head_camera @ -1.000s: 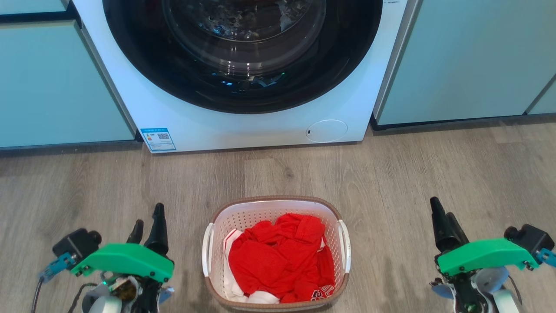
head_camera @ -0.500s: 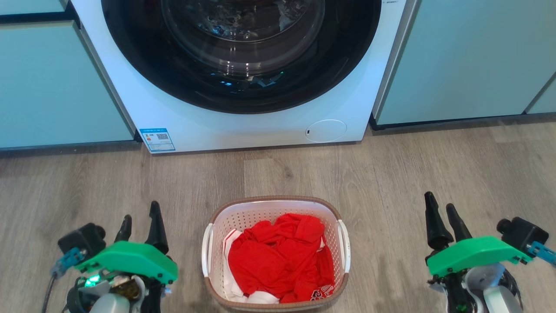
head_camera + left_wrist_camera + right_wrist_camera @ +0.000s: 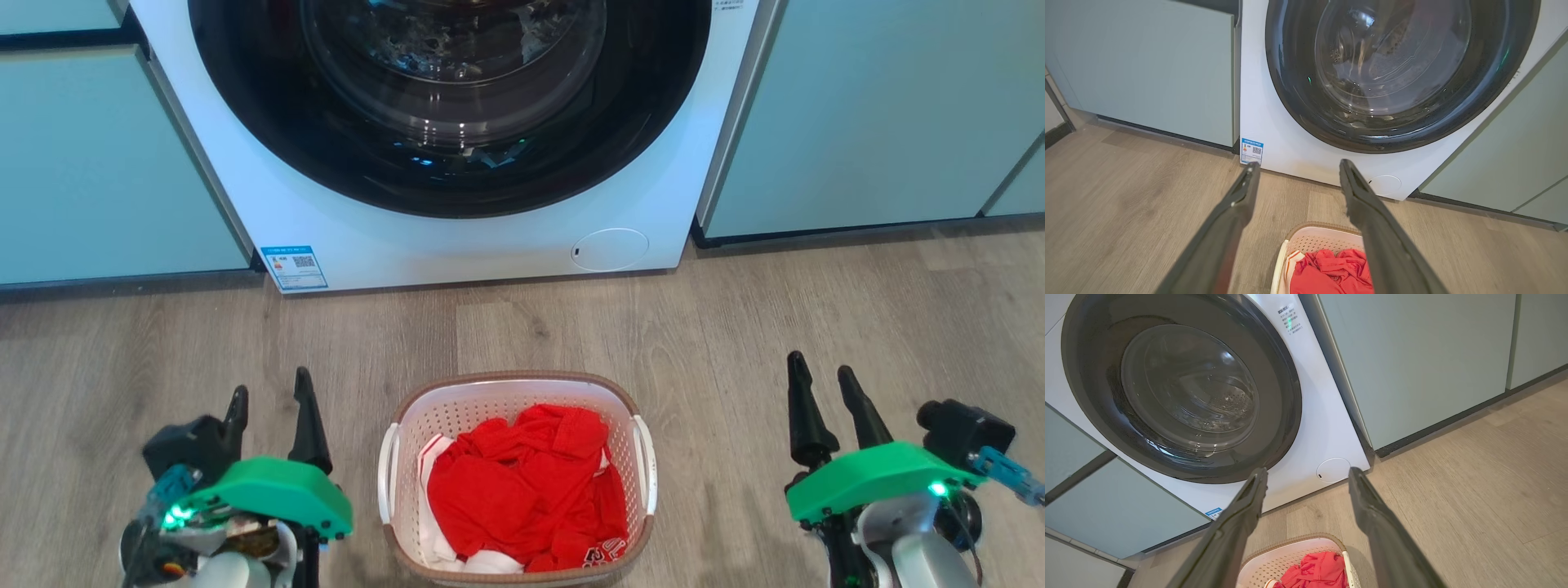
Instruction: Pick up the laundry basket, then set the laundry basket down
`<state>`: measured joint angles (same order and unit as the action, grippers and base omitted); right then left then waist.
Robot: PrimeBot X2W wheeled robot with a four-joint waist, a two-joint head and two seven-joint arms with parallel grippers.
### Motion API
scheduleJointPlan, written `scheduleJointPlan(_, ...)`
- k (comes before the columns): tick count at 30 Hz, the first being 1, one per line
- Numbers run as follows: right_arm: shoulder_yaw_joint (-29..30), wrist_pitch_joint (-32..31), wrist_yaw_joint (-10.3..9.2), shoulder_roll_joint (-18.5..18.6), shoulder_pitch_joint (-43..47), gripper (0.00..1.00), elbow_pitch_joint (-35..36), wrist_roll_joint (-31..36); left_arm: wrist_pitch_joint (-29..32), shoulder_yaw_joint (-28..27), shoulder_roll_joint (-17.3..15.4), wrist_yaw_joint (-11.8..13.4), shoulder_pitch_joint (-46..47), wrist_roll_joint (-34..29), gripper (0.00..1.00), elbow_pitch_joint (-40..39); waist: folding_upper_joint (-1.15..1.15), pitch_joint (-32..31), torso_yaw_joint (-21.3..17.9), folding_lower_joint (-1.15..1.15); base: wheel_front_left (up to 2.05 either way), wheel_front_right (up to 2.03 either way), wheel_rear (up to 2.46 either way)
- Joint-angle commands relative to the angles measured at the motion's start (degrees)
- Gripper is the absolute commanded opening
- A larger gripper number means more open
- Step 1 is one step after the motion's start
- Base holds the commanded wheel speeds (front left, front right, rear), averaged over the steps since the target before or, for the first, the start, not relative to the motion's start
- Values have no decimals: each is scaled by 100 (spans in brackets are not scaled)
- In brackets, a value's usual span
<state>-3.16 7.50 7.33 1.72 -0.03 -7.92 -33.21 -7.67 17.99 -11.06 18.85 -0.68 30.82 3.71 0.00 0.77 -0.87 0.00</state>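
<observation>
The laundry basket (image 3: 457,404), white and perforated with a brown woven-look rim, rests on the wood floor with red and white clothes heaped inside. Its far end also appears in the left wrist view (image 3: 1310,237) and in the right wrist view (image 3: 1286,553). To the basket's left my left gripper (image 3: 269,396) stands open and holds nothing; its fingers spread wide in its wrist view (image 3: 1296,171). Off to the basket's right my right gripper (image 3: 820,377) is open too, clear of the handle, with its fingers parted in its wrist view (image 3: 1306,477).
A white front-loading washing machine (image 3: 506,237) with a dark round door stands straight ahead beyond the basket. Pale green cabinet fronts flank it on the left (image 3: 98,163) and on the right (image 3: 882,122). Bare wood floor (image 3: 735,310) lies between the machine and the basket.
Both grippers have stayed open, and their fingertips sit a little higher in the head view. The camera has tilted slightly. The basket has stayed in place.
</observation>
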Motion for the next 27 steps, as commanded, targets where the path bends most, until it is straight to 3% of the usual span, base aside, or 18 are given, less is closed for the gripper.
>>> scheduleJointPlan(1,-115,99,11,81,-226,100,256,173,-74,-106,-154,88,210,-178,100,-254,0,-4,0,0,0,0,0)
scheduleJointPlan(15,-270,334,13,93,-169,100,361,1117,-312,101,-182,226,47,-1022,100,-511,0,-39,-2,0,0,0,0)
scheduleJointPlan(27,-412,536,14,104,-149,100,422,1938,-516,26,-18,-27,-117,-1700,100,-586,0,-31,-8,0,0,0,0)
